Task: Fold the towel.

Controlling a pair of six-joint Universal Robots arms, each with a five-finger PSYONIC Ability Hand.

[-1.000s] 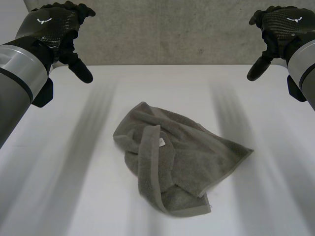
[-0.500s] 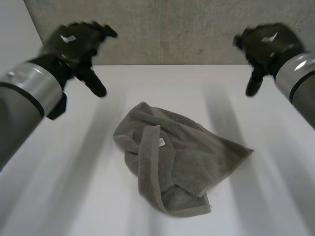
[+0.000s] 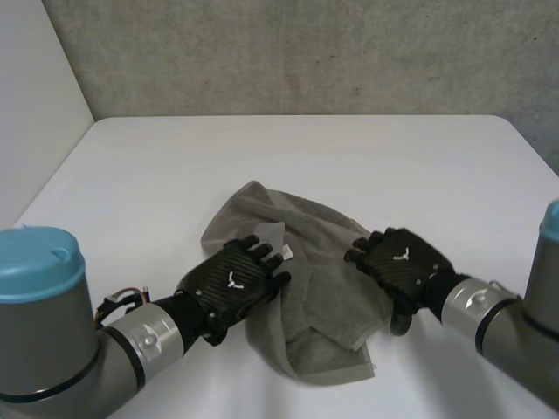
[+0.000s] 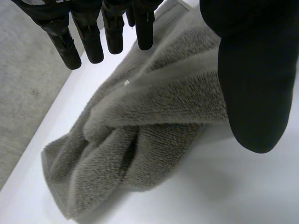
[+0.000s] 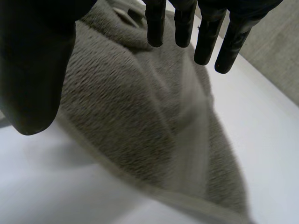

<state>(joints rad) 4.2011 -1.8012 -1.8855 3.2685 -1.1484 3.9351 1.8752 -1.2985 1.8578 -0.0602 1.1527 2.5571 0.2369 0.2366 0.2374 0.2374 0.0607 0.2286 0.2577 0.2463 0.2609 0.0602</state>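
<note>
A crumpled grey towel lies in a heap in the middle of the white table. My left hand is low over the towel's left side, palm down, with its fingers reaching onto a folded hem band. In the left wrist view its fingers and thumb are spread apart above the towel, holding nothing. My right hand hovers over the towel's right edge. In the right wrist view its thumb and fingers stand apart over the towel, which has a hemmed edge under the palm.
A grey concrete wall runs behind the table's far edge, and a white wall stands at the left. Bare table surface surrounds the towel on all sides.
Both hands have come down from high at the back corners to the towel, the left to its left side and the right to its right edge. The towel has not moved.
</note>
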